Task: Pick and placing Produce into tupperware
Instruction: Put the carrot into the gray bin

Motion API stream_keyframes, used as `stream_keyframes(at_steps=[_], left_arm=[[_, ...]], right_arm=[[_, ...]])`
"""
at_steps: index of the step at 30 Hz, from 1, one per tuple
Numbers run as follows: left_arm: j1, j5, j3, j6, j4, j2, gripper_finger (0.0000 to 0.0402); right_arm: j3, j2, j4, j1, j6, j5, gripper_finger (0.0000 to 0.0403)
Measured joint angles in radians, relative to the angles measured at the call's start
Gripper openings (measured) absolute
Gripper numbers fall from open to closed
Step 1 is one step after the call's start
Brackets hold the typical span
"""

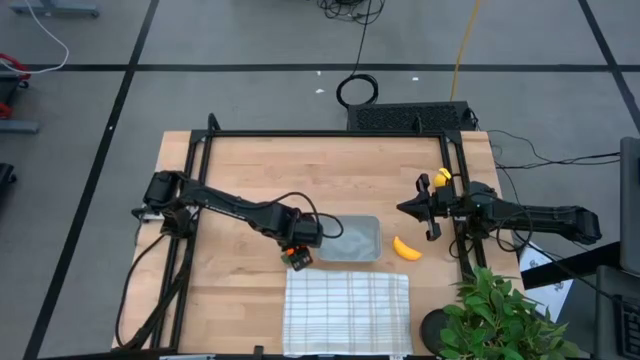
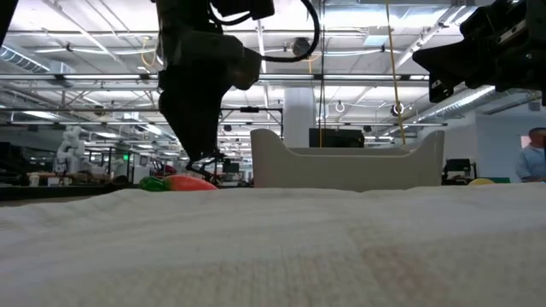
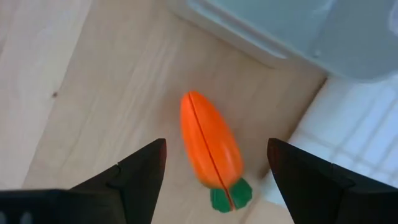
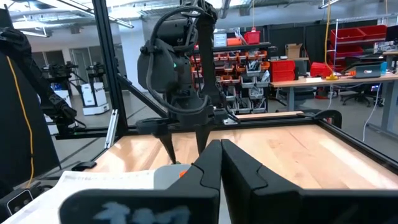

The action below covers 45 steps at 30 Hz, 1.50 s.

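The orange carrot with a green top lies flat on the wood table, close to the tupperware's near left corner. My left gripper hangs over it, open, one finger on each side of the carrot and neither touching it. In the high view the left gripper covers most of the carrot. The translucent tupperware stands on the table right of it. The banana lies right of the tupperware, and the small yellow fruit sits farther back. My right gripper waits shut above the table's right side.
A white grid-striped cloth lies along the near edge, just below the tupperware and beside the carrot. A leafy potted plant stands at the near right corner. Black frame rails run along the table's left, far and right sides.
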Motion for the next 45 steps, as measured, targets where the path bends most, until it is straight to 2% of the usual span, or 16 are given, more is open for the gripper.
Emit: stream_keyframes(at_steps=[7,20,33,45], left_arm=[[-0.003,-0.045,-0.042,-0.077,0.031,0.0,0.0285],[-0.02,-0.071,-0.042,-0.103,0.033,0.0,0.0285],[-0.016,-0.005,-0.078,-0.089,0.085,0.0,0.0285],[-0.015,-0.001,-0.157,-0.088,0.185,0.0,0.0285]], right_arm=[[0.0,0.0,0.0,0.0,0.0,0.0,0.0],[0.0,0.0,0.0,0.0,0.0,0.0,0.0],[0.0,0.0,0.0,0.0,0.0,0.0,0.0],[0.0,0.0,-0.001,0.0,0.0,0.0,0.0]])
